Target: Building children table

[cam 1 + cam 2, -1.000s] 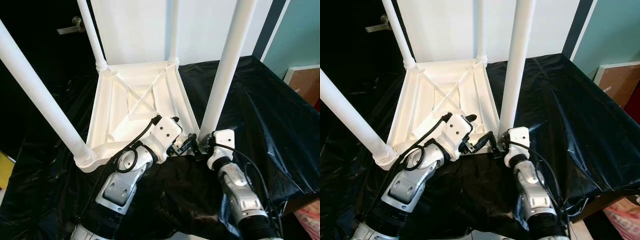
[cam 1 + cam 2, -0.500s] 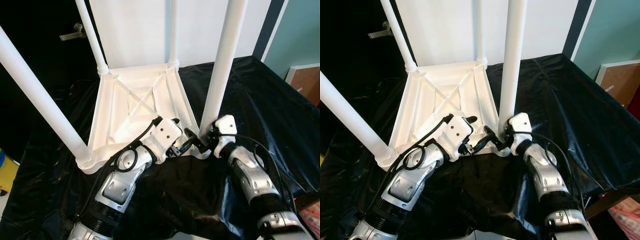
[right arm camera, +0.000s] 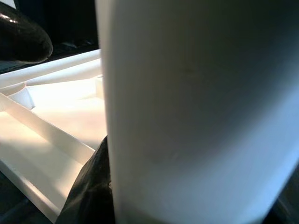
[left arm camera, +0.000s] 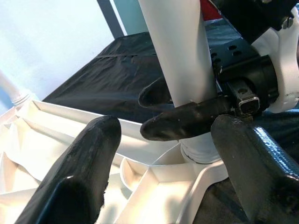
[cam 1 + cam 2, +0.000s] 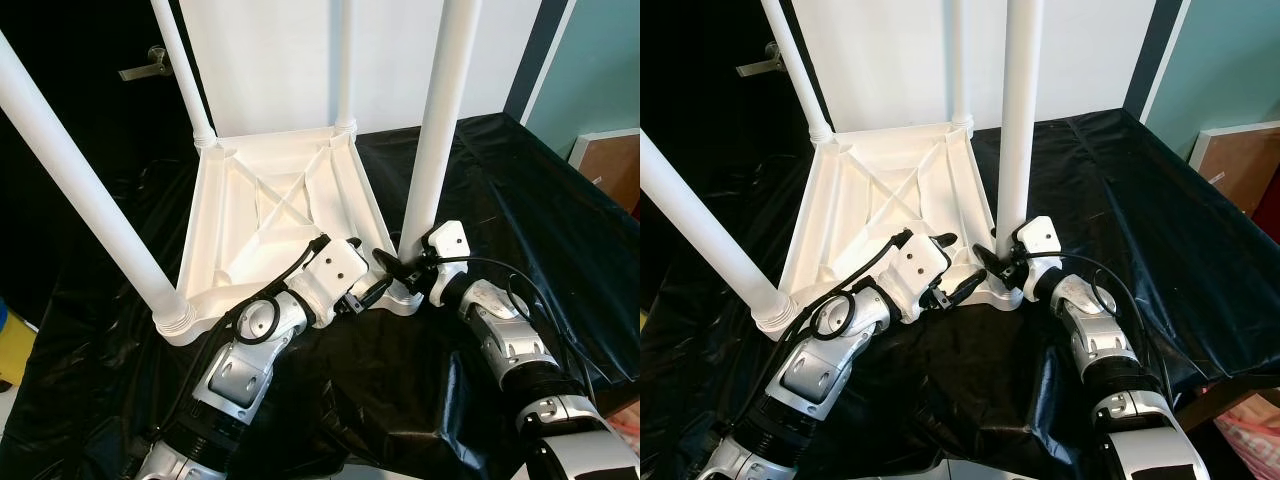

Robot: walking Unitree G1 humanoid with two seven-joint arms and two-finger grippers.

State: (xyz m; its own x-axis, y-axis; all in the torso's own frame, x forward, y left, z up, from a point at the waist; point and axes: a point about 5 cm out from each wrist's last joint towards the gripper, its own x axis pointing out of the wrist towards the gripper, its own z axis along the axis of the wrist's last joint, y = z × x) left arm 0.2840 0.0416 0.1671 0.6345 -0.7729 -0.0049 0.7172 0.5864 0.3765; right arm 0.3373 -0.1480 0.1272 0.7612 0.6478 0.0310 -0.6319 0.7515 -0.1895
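Here, right gripper (image 4: 187, 112) around table leg (image 4: 175, 51).

My arms are silver, jointed; white wrist housings, looping black cables, long glossy black fingers (image 4: 88, 163).

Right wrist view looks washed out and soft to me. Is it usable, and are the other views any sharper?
Right wrist view: the table leg sits so close it blurs, shaded on one side, with the tabletop underside glaring bright. Left wrist view: its own fingers are soft, but the right hand around the leg is clear. Eye views: sharp, evenly lit, with sheen on the black cover.
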